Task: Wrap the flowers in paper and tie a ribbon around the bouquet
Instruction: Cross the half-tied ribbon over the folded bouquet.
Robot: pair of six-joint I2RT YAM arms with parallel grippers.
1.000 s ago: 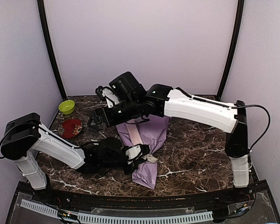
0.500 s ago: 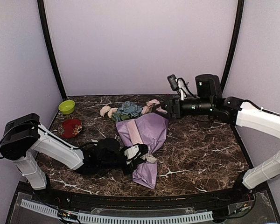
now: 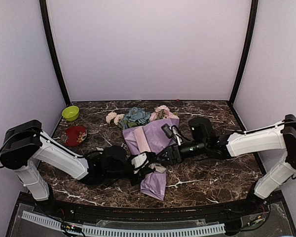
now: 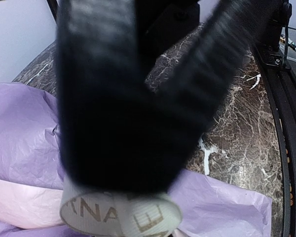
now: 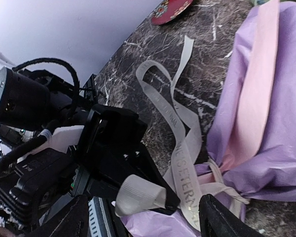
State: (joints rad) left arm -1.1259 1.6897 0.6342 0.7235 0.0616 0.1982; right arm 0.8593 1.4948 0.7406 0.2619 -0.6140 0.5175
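Wrapping done: cone-shaped lilac paper bouquet (image 3: 155, 148) lying at centre frame. Round its narrow end, cream lettered fabric ribbon (image 5: 180, 148) looped, seemingly not yet knotted. Clamped on a ribbon end: left gripper (image 3: 146, 161). Spread wide, empty, just beside: right gripper (image 3: 166, 157).

My right gripper (image 3: 164, 158) hung with fingers spread just beside my left gripper (image 3: 149, 164), which was clamped on an end of the ribbon (image 5: 181, 165). Hardly any gap lay between the two. The narrow end of the bouquet (image 3: 155, 140) sat right there, with ribbon loops spilling onto the marble to its left. My left arm (image 3: 64, 158) barred the near-left side. Farther back the flowers (image 3: 135, 117) filled the way, and at far left stood a red plate (image 3: 75, 135) and a green bowl (image 3: 70, 113). To my right, the table (image 3: 212, 175) offered open room.
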